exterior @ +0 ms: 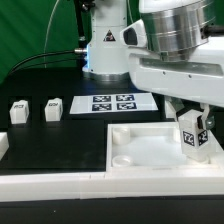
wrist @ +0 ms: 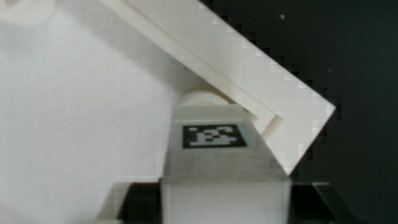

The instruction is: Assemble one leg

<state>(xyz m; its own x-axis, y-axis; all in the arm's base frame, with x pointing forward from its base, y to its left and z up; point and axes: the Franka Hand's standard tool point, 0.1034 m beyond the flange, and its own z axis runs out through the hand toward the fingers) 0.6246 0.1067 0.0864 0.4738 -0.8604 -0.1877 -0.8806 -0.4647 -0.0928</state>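
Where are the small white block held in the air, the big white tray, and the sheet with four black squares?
leg (exterior: 190, 135): exterior view, its tagged face.
tray (exterior: 155, 152): exterior view, bare inner floor.
marker board (exterior: 112, 103): exterior view, centre between tags.

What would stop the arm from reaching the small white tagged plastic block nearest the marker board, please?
Probably not yet: the arm's jaws are shut on another white plastic leg over the large white square tray. Nothing stands above that block.

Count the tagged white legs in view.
3. Outer leg and inner leg stand at the exterior view's left; the held leg is in the gripper over the tray. Others may be hidden.
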